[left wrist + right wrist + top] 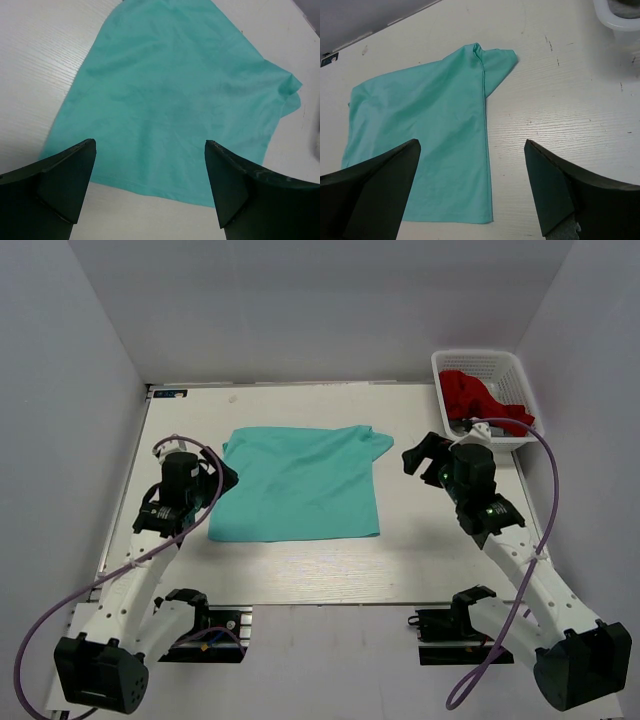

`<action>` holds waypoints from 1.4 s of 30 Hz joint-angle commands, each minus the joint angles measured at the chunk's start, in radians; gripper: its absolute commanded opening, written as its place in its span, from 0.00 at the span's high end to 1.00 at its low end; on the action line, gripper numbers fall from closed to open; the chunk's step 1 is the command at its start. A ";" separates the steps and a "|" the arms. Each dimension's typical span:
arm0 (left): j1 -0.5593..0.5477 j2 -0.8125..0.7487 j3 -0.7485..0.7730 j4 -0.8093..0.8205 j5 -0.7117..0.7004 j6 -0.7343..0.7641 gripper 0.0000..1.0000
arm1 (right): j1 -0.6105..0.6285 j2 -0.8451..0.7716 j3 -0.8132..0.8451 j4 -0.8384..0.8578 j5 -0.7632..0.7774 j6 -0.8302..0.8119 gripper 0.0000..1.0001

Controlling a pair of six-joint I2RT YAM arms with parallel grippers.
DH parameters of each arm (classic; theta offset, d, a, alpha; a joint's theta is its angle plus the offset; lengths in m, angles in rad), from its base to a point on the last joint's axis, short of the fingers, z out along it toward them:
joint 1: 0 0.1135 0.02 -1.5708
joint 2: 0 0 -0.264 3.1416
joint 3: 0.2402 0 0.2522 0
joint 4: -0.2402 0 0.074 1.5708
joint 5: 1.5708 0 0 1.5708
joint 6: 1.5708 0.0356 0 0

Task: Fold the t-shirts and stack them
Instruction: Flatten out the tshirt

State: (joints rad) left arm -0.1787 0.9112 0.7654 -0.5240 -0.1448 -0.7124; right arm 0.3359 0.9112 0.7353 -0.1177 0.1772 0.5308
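Note:
A teal-green t-shirt lies spread flat mid-table, one sleeve sticking out at its far right corner. In a white basket at the back right, a red t-shirt lies crumpled. My left gripper hovers at the teal shirt's left edge, open and holding nothing. In the left wrist view the gripper sits above the shirt's near hem. My right gripper stands open to the right of the shirt, above bare table. In the right wrist view the gripper frames the shirt's right edge, with nothing between its fingers.
The white lattice basket stands at the table's far right corner; its rim shows in the right wrist view. Grey walls enclose the pale wooden table on three sides. Purple cables loop beside both arms.

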 commanded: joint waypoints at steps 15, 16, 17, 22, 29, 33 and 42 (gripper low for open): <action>0.007 0.057 -0.095 -0.155 -0.070 -0.147 0.00 | -0.001 -0.029 -0.091 0.089 0.009 -0.015 0.10; 0.007 0.070 -0.112 -0.156 -0.079 -0.162 0.00 | -0.001 -0.012 -0.083 0.061 0.018 -0.015 0.10; 0.007 0.071 -0.142 -0.156 -0.079 -0.162 0.00 | 0.000 0.004 -0.068 0.044 0.039 0.016 0.10; 0.007 0.080 -0.204 -0.133 -0.088 -0.182 0.00 | 0.005 0.041 -0.069 0.003 0.043 0.005 0.10; 0.016 0.184 -0.241 -0.133 -0.212 -0.237 0.00 | 0.034 0.173 -0.056 -0.026 -0.130 -0.063 0.10; 0.016 0.210 -0.267 -0.009 -0.200 -0.228 0.00 | 0.072 0.261 -0.047 -0.008 -0.198 -0.069 0.10; 0.016 0.373 -0.230 0.058 -0.170 -0.207 0.62 | 0.153 0.284 -0.089 -0.014 -0.124 -0.066 0.10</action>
State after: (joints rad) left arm -0.1654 1.2251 0.5377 -0.5022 -0.3515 -0.9234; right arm 0.4690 1.1931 0.6506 -0.1268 0.0196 0.4820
